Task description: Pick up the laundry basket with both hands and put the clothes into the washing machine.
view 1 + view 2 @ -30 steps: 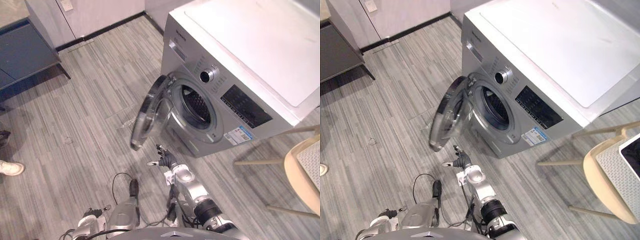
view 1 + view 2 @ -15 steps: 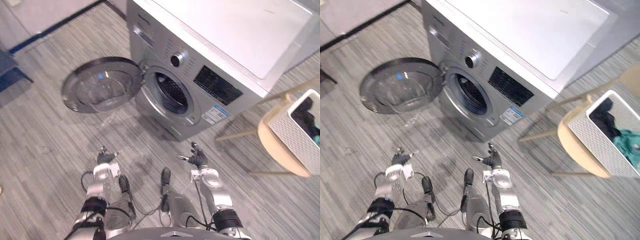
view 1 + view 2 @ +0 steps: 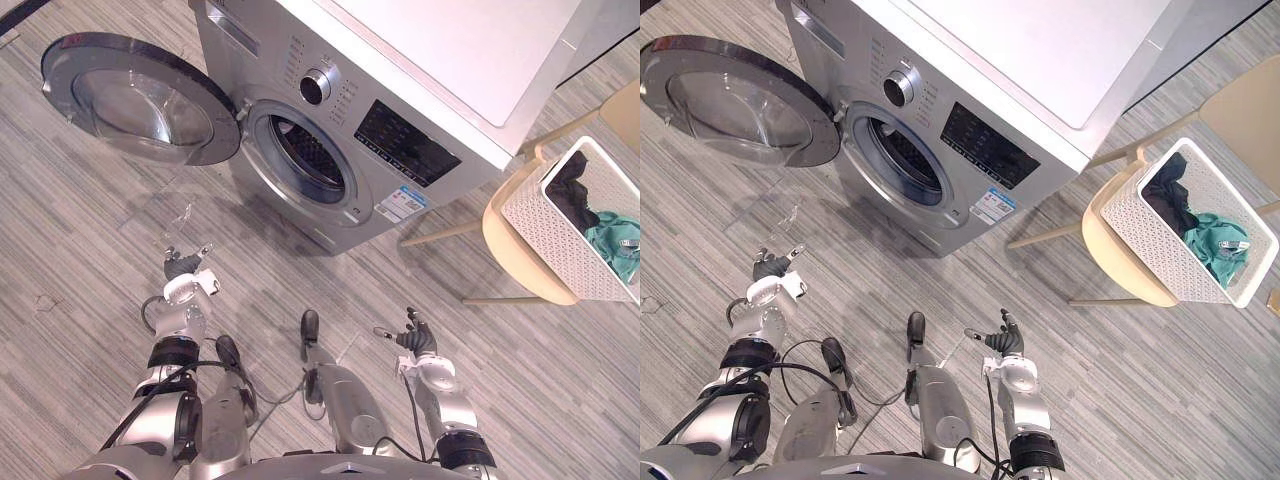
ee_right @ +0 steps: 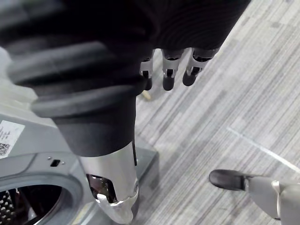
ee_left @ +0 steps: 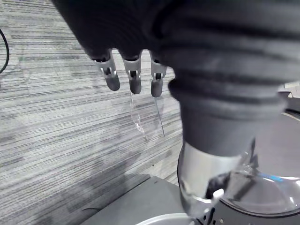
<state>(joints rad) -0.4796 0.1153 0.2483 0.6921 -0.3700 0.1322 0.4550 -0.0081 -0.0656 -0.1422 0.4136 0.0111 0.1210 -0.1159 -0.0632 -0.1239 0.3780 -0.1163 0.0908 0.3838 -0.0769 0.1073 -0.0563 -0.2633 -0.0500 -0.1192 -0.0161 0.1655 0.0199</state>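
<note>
A white perforated laundry basket [image 3: 1140, 215] stands on a pale wooden chair [image 3: 1120, 265] at the right, with dark and teal clothes [image 3: 1205, 240] inside. The silver washing machine [image 3: 400, 110] stands ahead, its round door [image 3: 130, 100] swung wide to the left and the drum opening [image 3: 305, 160] bare. My left hand [image 3: 186, 266] hangs low at the left over the floor, fingers relaxed and empty. My right hand [image 3: 1002, 338] hangs low near the middle, well short of the basket, fingers straight and empty.
Grey striped plank flooring [image 3: 80, 250] spreads around the machine. The chair's legs [image 3: 440, 232] reach toward the machine's right side. Bare floor lies between my right hand and the chair.
The camera has swung right, bringing the whole basket and chair into view and shifting the machine left. Both hands stay low, open and empty.
</note>
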